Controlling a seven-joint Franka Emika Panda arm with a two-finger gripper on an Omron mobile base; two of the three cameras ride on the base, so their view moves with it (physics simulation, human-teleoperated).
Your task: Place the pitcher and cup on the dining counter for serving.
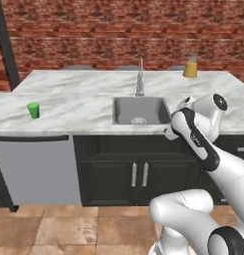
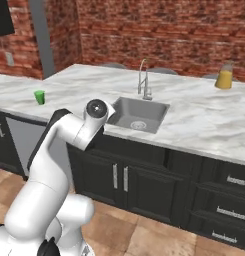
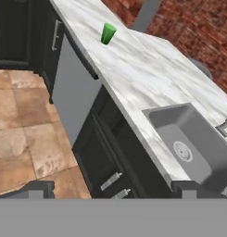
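Note:
The green cup (image 1: 33, 110) (image 2: 40, 97) (image 3: 107, 34) stands upright on the left part of the dining counter (image 1: 83, 99) (image 2: 204, 120) (image 3: 147, 78). At the counter's far right, by the back edge, stands the pitcher (image 1: 190, 67) (image 2: 224, 77) with orange liquid. My gripper (image 3: 112, 190) hangs open and empty in front of the counter's front edge near the sink (image 1: 141, 110) (image 2: 136, 114) (image 3: 193, 139), well away from both cup and pitcher. The arm's elbow hides the hand in the base views.
The arched faucet (image 1: 140, 79) (image 2: 144, 80) rises behind the sink. Dark cabinet doors (image 1: 138, 174) and a grey dishwasher panel (image 1: 34, 169) (image 3: 73, 97) sit under the counter. A brick wall (image 1: 123, 30) lies behind, and a dark post (image 1: 6, 45) stands at the left.

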